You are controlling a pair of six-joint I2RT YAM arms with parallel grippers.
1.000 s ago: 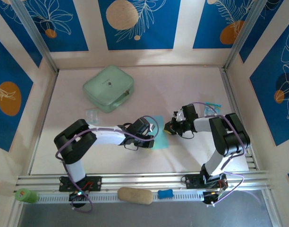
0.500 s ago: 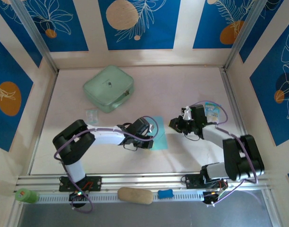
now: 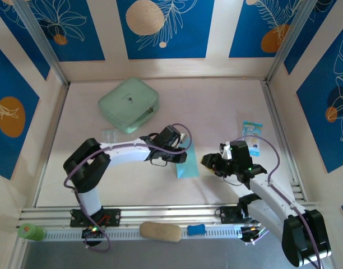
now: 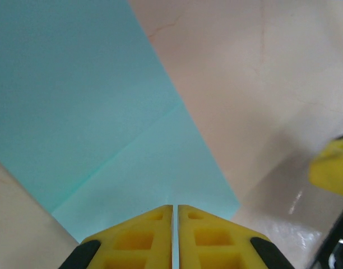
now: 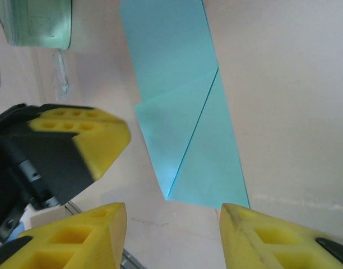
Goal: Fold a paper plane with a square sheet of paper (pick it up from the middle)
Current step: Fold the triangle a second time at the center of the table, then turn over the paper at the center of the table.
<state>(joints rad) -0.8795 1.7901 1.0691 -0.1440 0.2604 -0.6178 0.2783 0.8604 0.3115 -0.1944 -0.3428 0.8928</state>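
Right wrist: right gripper (image 5: pixel 171 223) agape, empty.

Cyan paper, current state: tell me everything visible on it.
The cyan paper is thin, plain and matte, folded into a narrow strip with a triangular flap creased diagonally across it. It lies flat on the table. The left gripper, jaws shut, sits at its edge, contact unclear; the right gripper, jaws open, hovers off one end.

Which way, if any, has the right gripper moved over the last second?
Yes. In the top view the right gripper has drawn back toward the near rail and slightly rightward, farther from the mint-green case.
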